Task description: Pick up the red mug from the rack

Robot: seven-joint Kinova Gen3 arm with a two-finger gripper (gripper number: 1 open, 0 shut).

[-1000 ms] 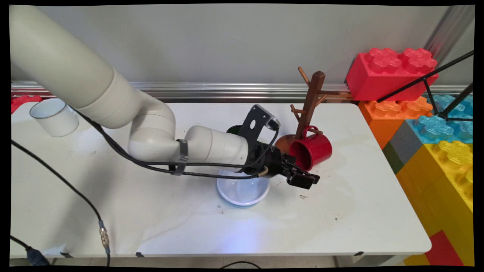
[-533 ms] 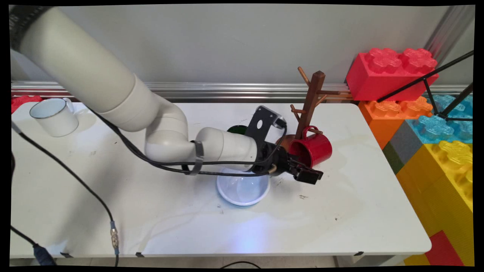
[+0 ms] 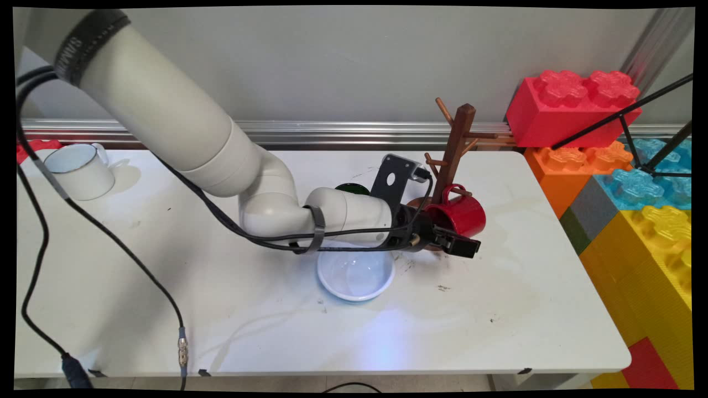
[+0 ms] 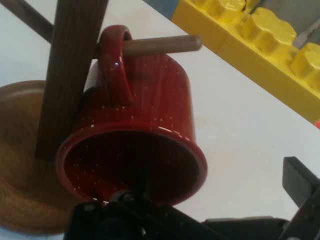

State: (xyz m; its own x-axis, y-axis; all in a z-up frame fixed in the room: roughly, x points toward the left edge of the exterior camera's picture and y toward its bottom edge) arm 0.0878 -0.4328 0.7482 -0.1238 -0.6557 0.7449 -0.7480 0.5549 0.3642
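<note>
A red mug (image 3: 463, 214) (image 4: 150, 100) hangs by its handle on a lower peg (image 4: 160, 45) of the brown wooden mug tree (image 3: 456, 138) (image 4: 70, 75), tilted with its mouth facing down and towards the hand. My gripper (image 3: 462, 247) (image 4: 217, 187) is open right at the mug's lower rim. In the hand view one finger (image 4: 300, 182) shows out to the right of the mug, and the other side is dark at the mug's mouth, so I cannot tell whether it touches the rim.
A white bowl (image 3: 355, 273) sits on the white table (image 3: 498, 309) just below the forearm. A dark green cup (image 3: 352, 188) peeks out behind the wrist. A white enamel mug (image 3: 77, 170) stands far left. Big toy blocks (image 3: 572, 105) (image 4: 260, 35) line the right side.
The gripper has moved up and to the right, from below the red mug to its lower rim. The mug and tree have stayed put.
</note>
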